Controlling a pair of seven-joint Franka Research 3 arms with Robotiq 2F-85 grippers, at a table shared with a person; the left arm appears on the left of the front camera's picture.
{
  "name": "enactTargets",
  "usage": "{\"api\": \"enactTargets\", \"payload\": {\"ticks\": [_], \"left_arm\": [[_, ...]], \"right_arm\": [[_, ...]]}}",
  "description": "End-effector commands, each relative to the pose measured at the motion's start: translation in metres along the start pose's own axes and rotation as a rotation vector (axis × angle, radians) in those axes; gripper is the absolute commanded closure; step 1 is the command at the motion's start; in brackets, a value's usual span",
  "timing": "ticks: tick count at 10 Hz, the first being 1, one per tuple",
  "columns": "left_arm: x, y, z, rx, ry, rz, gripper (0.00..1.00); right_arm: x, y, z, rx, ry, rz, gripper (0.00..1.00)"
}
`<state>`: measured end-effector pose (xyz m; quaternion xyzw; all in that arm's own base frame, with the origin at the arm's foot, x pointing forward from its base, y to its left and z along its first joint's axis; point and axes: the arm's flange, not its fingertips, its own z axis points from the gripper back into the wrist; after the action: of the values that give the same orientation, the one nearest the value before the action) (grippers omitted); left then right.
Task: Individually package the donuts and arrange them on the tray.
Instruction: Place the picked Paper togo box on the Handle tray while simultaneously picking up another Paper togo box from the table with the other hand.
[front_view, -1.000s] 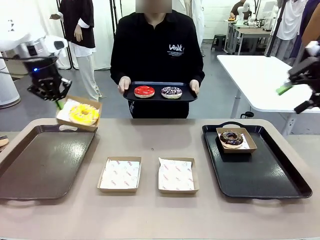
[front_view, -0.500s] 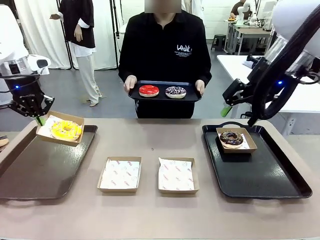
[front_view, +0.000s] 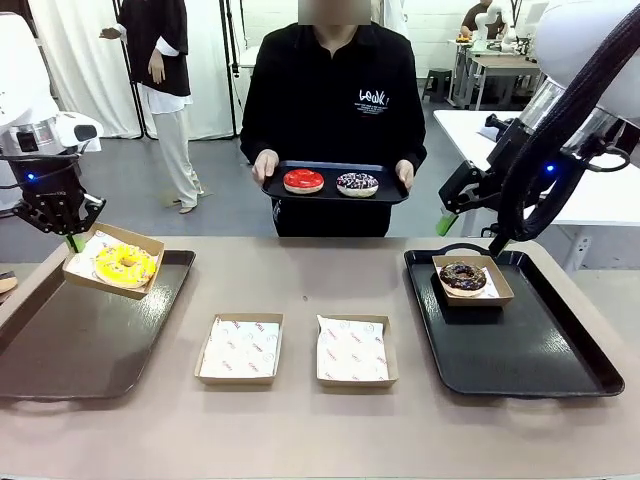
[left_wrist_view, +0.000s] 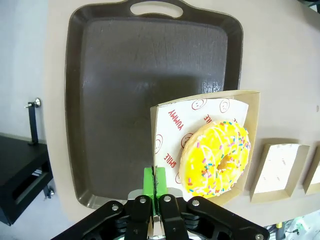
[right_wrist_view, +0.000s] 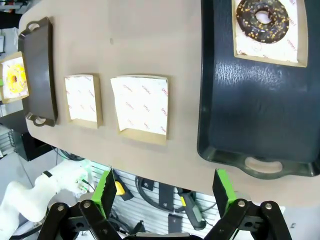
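Front view: the left gripper (front_view: 72, 240), jaws pinched together on the rim of a box (front_view: 100, 281) carrying the yellow donut (front_view: 125, 265), holds it tilted over the far corner of the left tray (front_view: 90, 340); whether the box touches the tray cannot be told. The step in hand looks to be setting this packed donut down, and the next move calls for bringing the box level and fully inside the tray's raised rim before the jaws let go. The right gripper (right_wrist_view: 165, 189) hangs with its jaws wide apart and empty, above the table (front_view: 300, 430) near the right tray (front_view: 540, 360), where the chocolate donut (front_view: 463, 276) sits boxed at the far end. Two empty boxes (front_view: 240, 348) (front_view: 355, 350) wait side by side mid-table, while the person across it holds a black tray (front_view: 335, 199) with the red donut (front_view: 303, 181) and the sprinkled donut (front_view: 357, 183), both unpacked. From the left wrist, the liner (left_wrist_view: 170, 125) under the yellow donut reads "YUMMY" and "SMILE" in red, with smiley faces; white lettering on the person's dark top is too small to make out for certain
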<state>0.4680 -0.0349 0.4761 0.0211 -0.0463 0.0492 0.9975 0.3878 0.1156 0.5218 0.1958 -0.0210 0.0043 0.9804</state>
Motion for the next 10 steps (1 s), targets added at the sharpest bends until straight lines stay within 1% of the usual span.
{"api": "enactTargets", "payload": {"ticks": [1, 7, 8, 9, 10], "left_arm": [[0.000, -0.001, 0.000, -0.010, 0.004, 0.026, 0.99], [0.000, -0.001, 0.000, -0.010, 0.004, 0.026, 0.99], [0.000, 0.000, -0.001, -0.002, 0.003, 0.004, 0.99], [0.008, 0.004, -0.003, -0.014, -0.012, 0.002, 0.99], [0.018, 0.015, -0.006, -0.035, -0.007, 0.011, 0.99]], "right_arm": [[-0.003, 0.001, 0.001, -0.013, -0.006, 0.000, 0.00], [-0.003, 0.001, 0.001, -0.013, -0.006, 0.000, 0.00], [-0.001, 0.002, 0.002, 0.002, -0.003, 0.004, 0.00], [-0.001, 0.015, -0.015, -0.089, -0.017, 0.034, 0.00], [-0.004, 0.030, -0.034, -0.176, -0.006, 0.049, 0.00]]}}
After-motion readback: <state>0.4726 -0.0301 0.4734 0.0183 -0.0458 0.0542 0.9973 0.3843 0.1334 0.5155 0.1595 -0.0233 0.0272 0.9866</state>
